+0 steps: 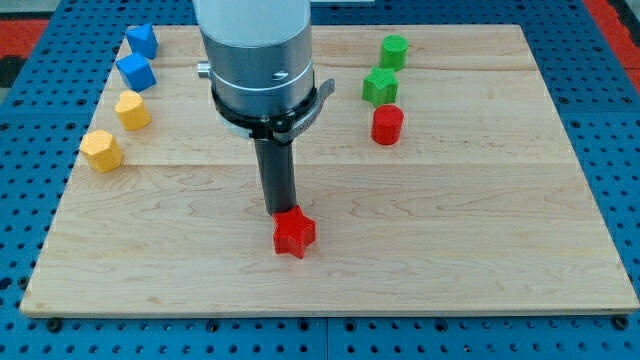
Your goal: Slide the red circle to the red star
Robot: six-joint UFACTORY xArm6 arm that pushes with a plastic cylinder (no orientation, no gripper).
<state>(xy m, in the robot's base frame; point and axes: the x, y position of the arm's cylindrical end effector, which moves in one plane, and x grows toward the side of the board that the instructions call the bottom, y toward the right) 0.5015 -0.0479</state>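
Note:
The red circle (387,125) stands on the wooden board at the view's upper right, just below a green star (380,87). The red star (294,233) lies near the board's middle, toward the view's bottom. My tip (280,211) is at the red star's upper left edge, touching or almost touching it. The rod rises from there to the arm's grey body at the view's top. The red circle is well off to the upper right of the tip.
A green cylinder-like block (394,50) sits above the green star. At the view's left are two blue blocks (142,40) (135,72) and two yellow blocks (132,109) (101,150). The board's front edge (320,312) runs along the bottom.

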